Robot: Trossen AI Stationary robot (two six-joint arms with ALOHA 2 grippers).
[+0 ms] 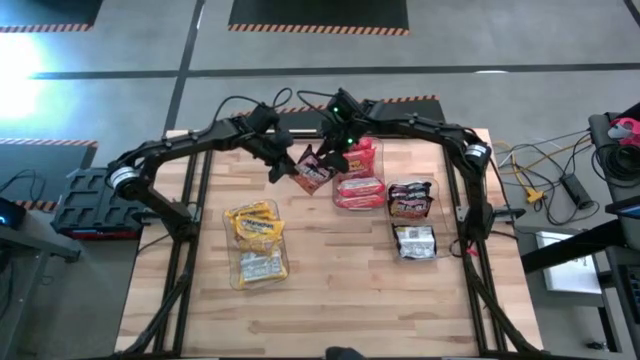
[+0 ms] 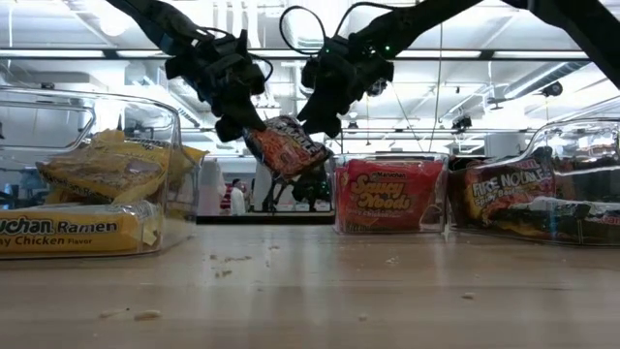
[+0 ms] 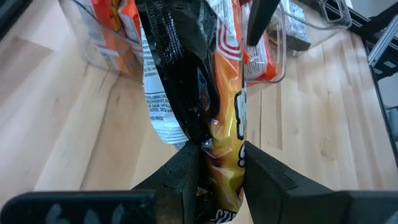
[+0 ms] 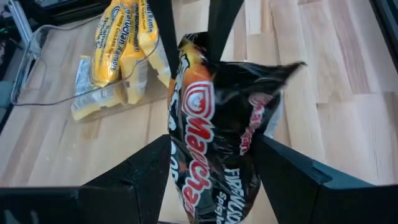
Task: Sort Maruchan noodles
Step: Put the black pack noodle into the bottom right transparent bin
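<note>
A dark Maruchan noodle packet (image 1: 312,172) hangs in the air over the far middle of the table, between my two grippers. My left gripper (image 3: 221,149) is shut on it and comes in from the table's left (image 1: 283,165). My right gripper (image 4: 214,149) comes from the right (image 1: 335,145). Its fingers stand wide on either side of the same packet (image 4: 217,124). In the low view the packet (image 2: 286,145) hangs tilted, clear of the table, below both grippers. My left gripper pinches the packet's upper end (image 3: 224,138) between its two fingers, slanting down from the table's far left. The packet hangs tilted below the fingers, lifted clear of the table. My right gripper's fingers (image 4: 280,168) flank the packet's sides; whether they touch it I cannot tell.
A clear bin with yellow packets (image 1: 255,240) stands left of centre, large in the low view (image 2: 87,194). A bin of red packets (image 1: 358,182) sits just under the grippers. Dark packets lie in a bin at the right (image 1: 410,200) (image 1: 415,243). The near half is bare wood.
</note>
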